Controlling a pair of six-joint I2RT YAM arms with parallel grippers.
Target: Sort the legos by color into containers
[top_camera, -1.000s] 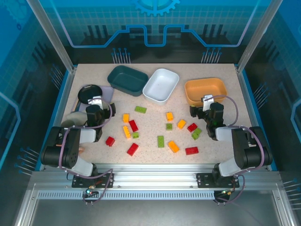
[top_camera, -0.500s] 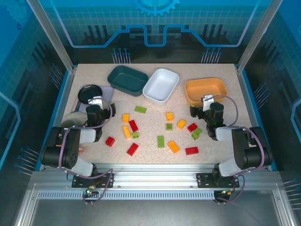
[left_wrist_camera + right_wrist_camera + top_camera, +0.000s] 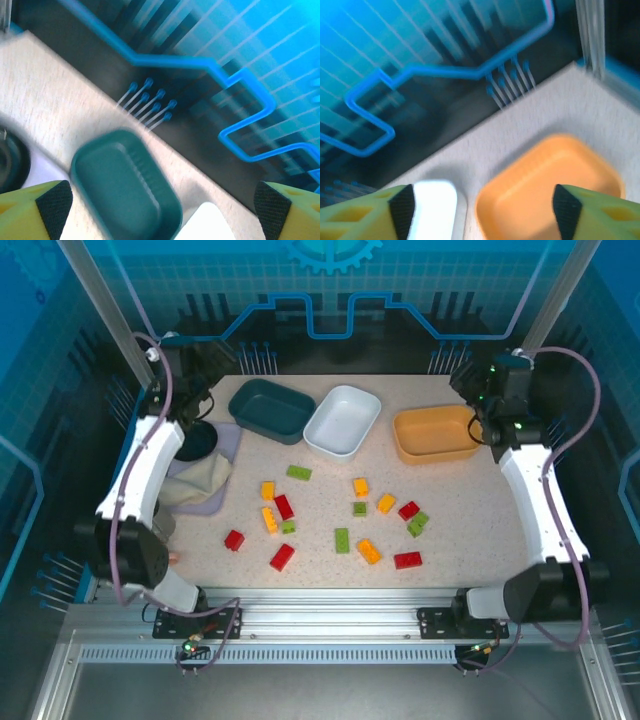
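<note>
Left gripper [image 3: 161, 202], right gripper [image 3: 484, 205]: jaws apart.

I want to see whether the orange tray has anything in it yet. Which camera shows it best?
The top external view: the orange tray is sharp there, its whole floor visible and empty. The right wrist view shows it closer but blurred, its near edge cut off at the bottom of the picture.
</note>
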